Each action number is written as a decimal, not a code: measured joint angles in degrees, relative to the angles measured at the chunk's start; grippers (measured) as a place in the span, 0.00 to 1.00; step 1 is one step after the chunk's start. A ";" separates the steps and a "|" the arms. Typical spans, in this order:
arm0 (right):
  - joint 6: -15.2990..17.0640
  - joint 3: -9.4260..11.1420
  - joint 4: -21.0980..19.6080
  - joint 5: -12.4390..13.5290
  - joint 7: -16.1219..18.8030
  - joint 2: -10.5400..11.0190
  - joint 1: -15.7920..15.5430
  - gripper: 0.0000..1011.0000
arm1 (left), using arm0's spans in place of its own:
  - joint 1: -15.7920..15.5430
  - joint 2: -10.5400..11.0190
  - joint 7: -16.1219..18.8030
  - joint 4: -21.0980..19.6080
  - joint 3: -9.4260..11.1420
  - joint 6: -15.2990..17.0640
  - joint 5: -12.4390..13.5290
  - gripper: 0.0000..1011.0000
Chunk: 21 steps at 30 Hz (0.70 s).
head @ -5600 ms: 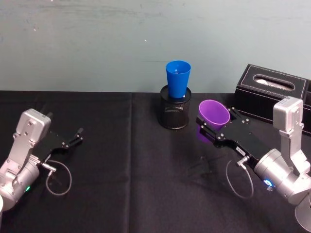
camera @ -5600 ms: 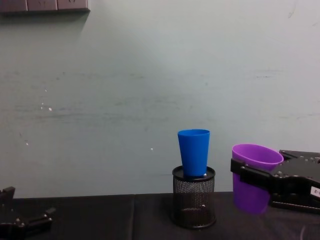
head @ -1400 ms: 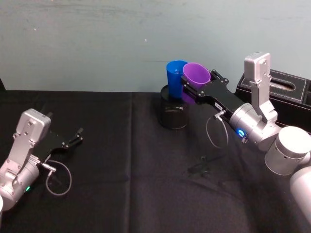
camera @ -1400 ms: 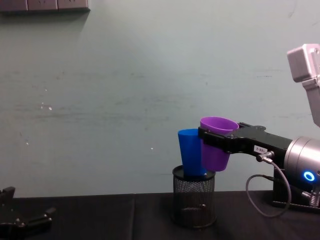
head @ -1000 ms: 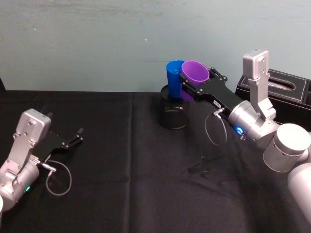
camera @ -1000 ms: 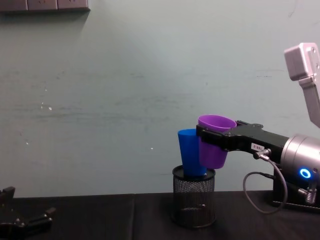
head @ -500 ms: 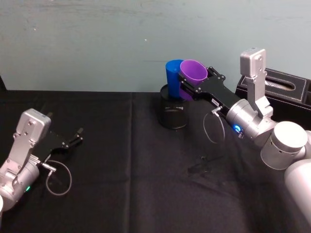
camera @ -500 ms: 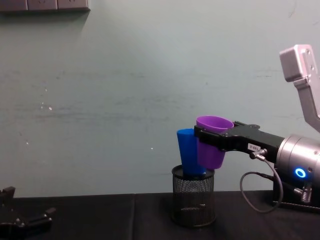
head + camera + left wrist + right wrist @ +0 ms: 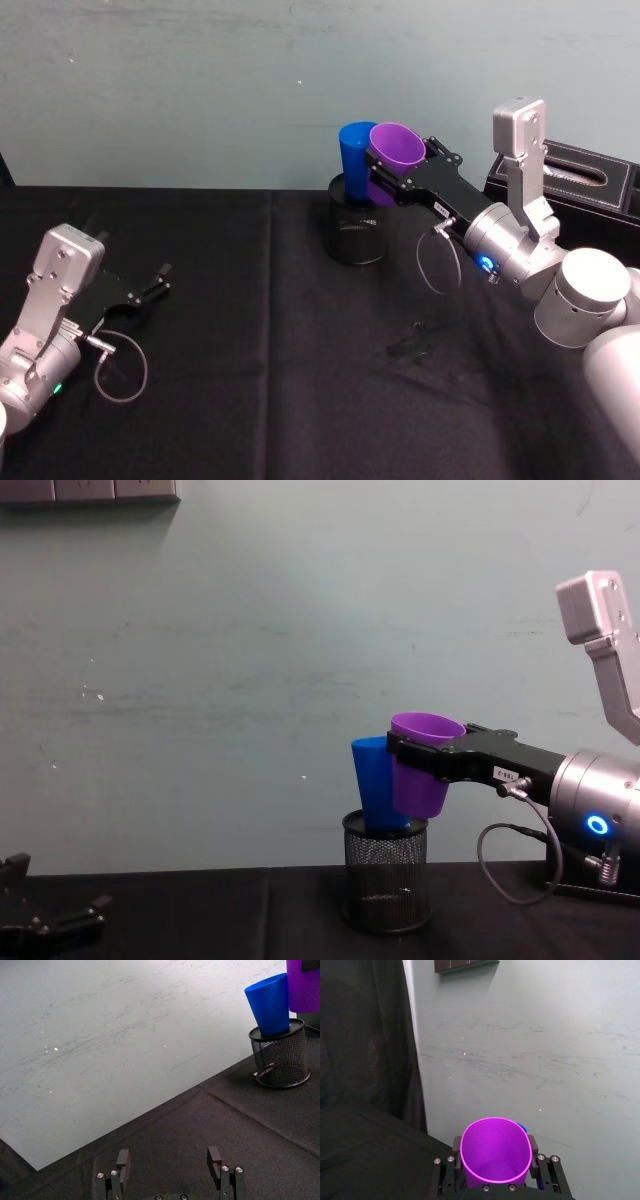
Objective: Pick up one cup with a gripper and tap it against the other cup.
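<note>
Head view: above the black-draped surface point(image 9: 300, 380), the purple cup point(image 9: 398, 148) is held against the blue cup point(image 9: 352, 150).
The right hand point(image 9: 386, 180), reached in from the right, is clenched on the purple cup, with one flat jaw set on each side of its wall below the rim; the cup is carried upright in the air, mouth up. The left hand point(image 9: 152, 284) is parked low at the left, well apart, its fingers spread and nothing gripped. The black mesh pen holder point(image 9: 358, 235) is stood near the far edge. The blue cup is stood on top of it, tilted slightly away from the purple cup, whose side is pressed to it near the rim.
</note>
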 joint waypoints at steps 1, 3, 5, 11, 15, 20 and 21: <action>0.05 0.00 -0.01 0.00 0.00 0.00 0.00 0.73 | 0.00 0.00 0.00 0.00 0.00 0.00 0.00 1.00; 0.29 0.01 -0.15 0.01 0.00 0.00 -0.01 0.73 | 0.00 0.00 0.00 0.00 0.00 0.00 0.00 1.00; 0.63 0.01 -0.60 0.07 0.00 0.01 -0.23 0.73 | 0.00 0.00 0.00 0.00 0.00 0.00 0.00 1.00; 1.94 0.04 -2.56 0.33 -0.21 0.41 -1.29 0.73 | 0.00 0.00 0.00 0.00 0.00 0.00 0.00 1.00; 2.69 0.05 -3.92 0.42 -0.41 0.89 -2.03 0.73 | 0.00 0.00 0.00 0.00 0.00 0.00 0.00 1.00; 3.17 0.13 -5.17 0.54 -0.76 1.50 -2.76 0.73 | 0.00 0.00 0.00 0.00 0.00 0.00 0.00 1.00; 3.31 0.23 -5.64 0.59 -0.98 1.69 -3.02 0.73 | 0.00 0.00 0.00 0.00 0.00 0.00 0.00 1.00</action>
